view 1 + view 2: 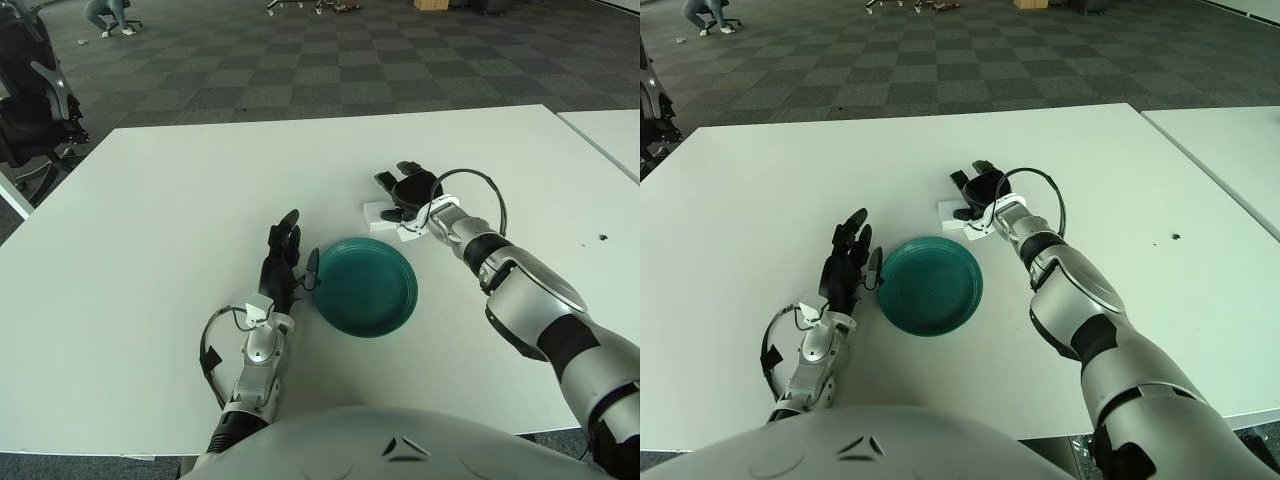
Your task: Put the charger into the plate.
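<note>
White worktop (150,200) over checkered carpet, green plate (367,286) near centre, white charger (381,213) just beyond its far edge, right robot hand (405,192) spread open over it, left robot hand (283,255) spread beside the plate's left rim.

Head stereo pair, two eyes set slightly apart. Both are aimed forward and down from above the robot's chest, seen at 6 o'clock in each view. The table (150,200) is viewed at close range, nearly whole, with chequered floor (300,60) at 12 o'clock. The same scene is shared by both. In the right eye view the contents are shifted toward 9 o'clock; the plate (930,285) is placed left of its left eye position (367,287).
</note>
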Motion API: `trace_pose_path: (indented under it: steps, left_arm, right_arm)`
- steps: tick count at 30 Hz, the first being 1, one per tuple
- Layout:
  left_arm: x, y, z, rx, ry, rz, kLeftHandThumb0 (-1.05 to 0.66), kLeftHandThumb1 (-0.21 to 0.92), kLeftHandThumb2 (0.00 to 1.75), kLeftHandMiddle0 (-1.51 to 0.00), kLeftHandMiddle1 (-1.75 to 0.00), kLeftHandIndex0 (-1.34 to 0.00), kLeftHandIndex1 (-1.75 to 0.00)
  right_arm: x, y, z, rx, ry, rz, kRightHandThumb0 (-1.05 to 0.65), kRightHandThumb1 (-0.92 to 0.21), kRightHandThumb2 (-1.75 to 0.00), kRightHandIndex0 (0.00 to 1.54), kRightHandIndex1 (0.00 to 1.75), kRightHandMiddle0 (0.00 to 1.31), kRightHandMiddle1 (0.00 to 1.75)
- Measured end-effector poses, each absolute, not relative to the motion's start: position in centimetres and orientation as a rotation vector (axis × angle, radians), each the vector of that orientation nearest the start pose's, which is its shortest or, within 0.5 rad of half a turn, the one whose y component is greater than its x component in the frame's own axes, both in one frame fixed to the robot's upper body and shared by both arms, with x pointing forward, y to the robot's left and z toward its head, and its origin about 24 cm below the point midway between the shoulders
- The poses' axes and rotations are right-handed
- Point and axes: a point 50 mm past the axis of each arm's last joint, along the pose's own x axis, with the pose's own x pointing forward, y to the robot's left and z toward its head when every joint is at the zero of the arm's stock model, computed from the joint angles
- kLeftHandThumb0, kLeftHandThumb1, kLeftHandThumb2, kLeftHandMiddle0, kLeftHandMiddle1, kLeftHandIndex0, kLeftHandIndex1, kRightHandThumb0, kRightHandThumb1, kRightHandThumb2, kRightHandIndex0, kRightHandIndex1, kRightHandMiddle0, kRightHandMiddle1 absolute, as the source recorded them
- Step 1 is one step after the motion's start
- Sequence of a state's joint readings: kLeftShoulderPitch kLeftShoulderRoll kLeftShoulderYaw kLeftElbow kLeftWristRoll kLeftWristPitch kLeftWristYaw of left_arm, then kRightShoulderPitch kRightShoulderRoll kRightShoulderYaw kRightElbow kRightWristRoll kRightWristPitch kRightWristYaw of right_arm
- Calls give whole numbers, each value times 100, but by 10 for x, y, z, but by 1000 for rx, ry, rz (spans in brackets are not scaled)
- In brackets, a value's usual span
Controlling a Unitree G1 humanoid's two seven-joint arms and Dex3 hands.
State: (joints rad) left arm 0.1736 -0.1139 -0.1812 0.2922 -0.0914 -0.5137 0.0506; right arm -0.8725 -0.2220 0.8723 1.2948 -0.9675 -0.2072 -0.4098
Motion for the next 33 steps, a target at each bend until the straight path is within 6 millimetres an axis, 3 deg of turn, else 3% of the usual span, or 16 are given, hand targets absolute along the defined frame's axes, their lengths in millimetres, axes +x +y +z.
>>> trace_pose_path:
  steps: [21, 33]
  left_arm:
    - [202, 94, -8, -203, -64, -39, -69, 92, 80, -21, 0, 0, -51]
    - [202, 92, -8, -186, -69, -43, -70, 92, 80, -20, 0, 0, -52]
  right_arm:
    - [356, -106, 14, -1879, -225, 504, -85, -92, -74, 3, 0, 0, 3]
    - [357, -106, 14, -1897, -206, 512, -92, -92, -81, 1, 0, 0, 0]
